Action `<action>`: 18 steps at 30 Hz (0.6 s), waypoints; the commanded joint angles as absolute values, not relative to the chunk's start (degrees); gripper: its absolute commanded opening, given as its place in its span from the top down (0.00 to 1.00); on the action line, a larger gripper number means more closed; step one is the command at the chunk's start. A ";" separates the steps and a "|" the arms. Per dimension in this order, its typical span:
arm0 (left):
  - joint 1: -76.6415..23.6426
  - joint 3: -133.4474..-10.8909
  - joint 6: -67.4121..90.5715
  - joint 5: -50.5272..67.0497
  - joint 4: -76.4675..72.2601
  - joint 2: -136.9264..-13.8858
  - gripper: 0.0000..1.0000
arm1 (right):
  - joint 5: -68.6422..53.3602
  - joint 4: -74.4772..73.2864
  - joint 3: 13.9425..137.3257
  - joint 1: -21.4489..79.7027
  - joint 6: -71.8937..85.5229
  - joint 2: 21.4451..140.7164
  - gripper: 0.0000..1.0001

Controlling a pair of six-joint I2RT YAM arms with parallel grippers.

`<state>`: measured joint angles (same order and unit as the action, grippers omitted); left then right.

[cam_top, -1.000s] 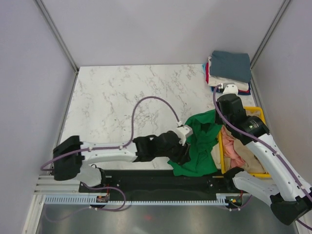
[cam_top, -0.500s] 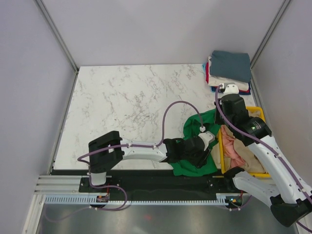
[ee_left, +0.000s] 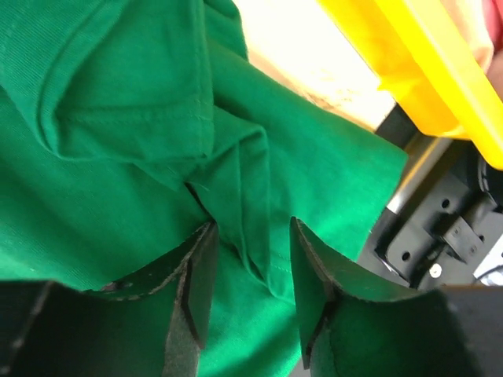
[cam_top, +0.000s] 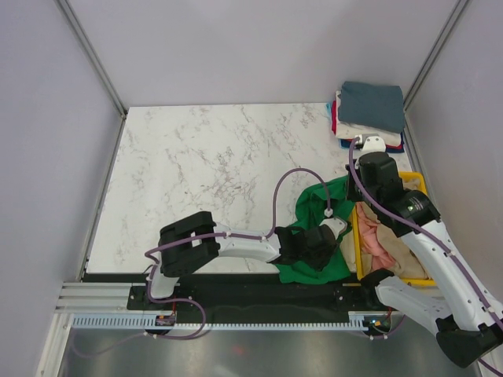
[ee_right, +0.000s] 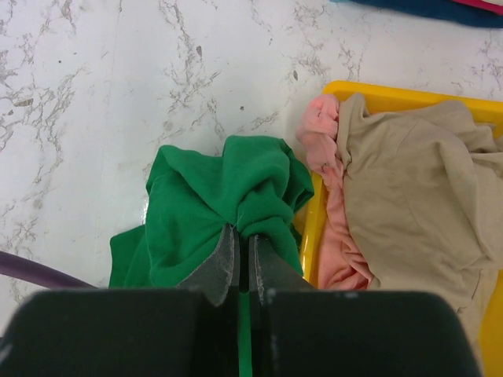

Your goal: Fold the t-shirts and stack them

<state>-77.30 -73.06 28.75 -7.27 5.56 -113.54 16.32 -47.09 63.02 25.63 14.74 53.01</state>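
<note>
Hanging from the right gripper [ee_right: 238, 251], the green t-shirt [cam_top: 324, 228] is pinched in a bunch. The two fingers are pressed close together with cloth between them. It is most likely held up this way so that it can be pulled clear of the yellow bin [cam_top: 414, 177] and spread flat on the table [cam_top: 196, 157]. The lower part of the shirt is draped at the near edge of the table, just beside the bin.

The left gripper [ee_left: 251, 236] is partly open, and a fold of the green cloth is seen between its fingers but is not squeezed. It seems to be placed there so that a second spot can be grabbed and the shirt stretched out between both arms.

One green shirt is counted outside the bin. Two more are seen crumpled inside it: one beige t-shirt [ee_right: 409, 181] and one pink t-shirt [ee_right: 334, 236]. One stack of folded shirts [cam_top: 371, 106] is set at the far right corner, out of the way. About four layers can be made out there, with a slate blue one on top. One bin and two arms are counted.
</note>
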 commanded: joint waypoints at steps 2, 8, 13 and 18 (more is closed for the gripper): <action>-77.96 -76.02 26.89 -11.69 5.98 -114.52 0.56 | 15.73 -45.00 63.63 25.40 14.24 51.86 1.00; -78.22 -75.85 27.07 -12.65 6.76 -113.03 0.98 | 16.17 -44.74 63.11 25.40 14.33 52.21 1.00; -78.31 -76.46 25.14 -22.74 19.20 -100.60 0.98 | 16.35 -44.47 63.81 25.31 15.03 51.51 1.00; -78.22 -76.11 19.36 -38.89 32.50 -81.95 0.98 | 13.01 -42.37 65.57 25.31 14.85 48.17 1.00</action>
